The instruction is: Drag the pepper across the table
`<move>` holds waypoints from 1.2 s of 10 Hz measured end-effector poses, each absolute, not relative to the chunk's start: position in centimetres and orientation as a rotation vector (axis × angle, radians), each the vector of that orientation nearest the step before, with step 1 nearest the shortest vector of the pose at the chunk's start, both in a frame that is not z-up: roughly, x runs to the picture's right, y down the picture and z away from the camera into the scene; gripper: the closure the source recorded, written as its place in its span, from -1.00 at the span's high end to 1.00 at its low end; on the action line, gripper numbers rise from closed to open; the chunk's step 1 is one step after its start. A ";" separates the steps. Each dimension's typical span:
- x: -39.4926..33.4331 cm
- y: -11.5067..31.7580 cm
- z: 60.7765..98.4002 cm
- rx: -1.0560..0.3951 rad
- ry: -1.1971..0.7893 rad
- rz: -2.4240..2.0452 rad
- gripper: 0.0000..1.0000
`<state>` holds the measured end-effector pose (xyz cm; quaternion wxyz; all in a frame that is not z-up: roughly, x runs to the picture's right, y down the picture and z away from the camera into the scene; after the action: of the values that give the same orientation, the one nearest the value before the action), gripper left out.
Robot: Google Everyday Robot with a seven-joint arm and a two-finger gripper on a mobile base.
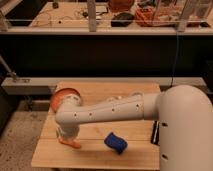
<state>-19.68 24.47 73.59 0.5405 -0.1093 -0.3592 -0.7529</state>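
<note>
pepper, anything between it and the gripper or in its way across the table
Nothing visible lies between the gripper and the pepper; the gripper is right over it near the front left of the table. Dragged rightward, the pepper would likely meet the blue object lying front middle.

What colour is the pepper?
Orange; the pepper lies just under the gripper, in the camera view.

The robot's arm (112, 111) is a smooth, rounded, off-white tube dotted with a row of small dark screw holes. Its shoulder (189, 125) is bulky. The pale gripper (66, 135) sits at eight o'clock in the view.
</note>
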 end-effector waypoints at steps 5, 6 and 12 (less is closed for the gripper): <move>-21.2 24.2 73.9 -0.180 -0.897 -1.911 0.60; -21.9 24.3 73.9 -0.154 -0.905 -1.960 0.60; -24.5 25.3 75.8 -0.124 -0.914 -2.115 0.60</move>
<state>-24.54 25.28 75.79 0.4051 -0.0492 -0.3623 -0.8380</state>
